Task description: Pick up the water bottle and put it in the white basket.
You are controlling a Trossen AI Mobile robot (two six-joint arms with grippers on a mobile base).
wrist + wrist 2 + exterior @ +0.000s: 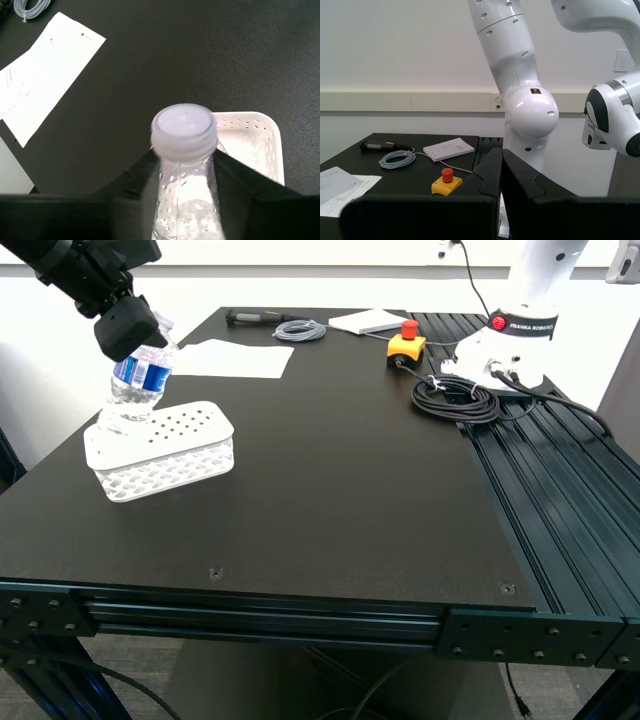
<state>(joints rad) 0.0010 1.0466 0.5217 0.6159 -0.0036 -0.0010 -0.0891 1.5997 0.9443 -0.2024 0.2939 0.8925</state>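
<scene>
Over white basket [160,454]: water bottle [138,382] clamped in first gripper [185,172] jaws; lower upright, release gently. Second gripper [501,175] jaws together.

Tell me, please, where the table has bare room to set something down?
The black table is bare between the white basket and the cable coil, down to its front edge. The back edge is crowded: paper sheets, yellow stop button.

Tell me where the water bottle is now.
The water bottle is at the exterior view's left, held near its cap by my first gripper, with its base at the white basket.
</scene>
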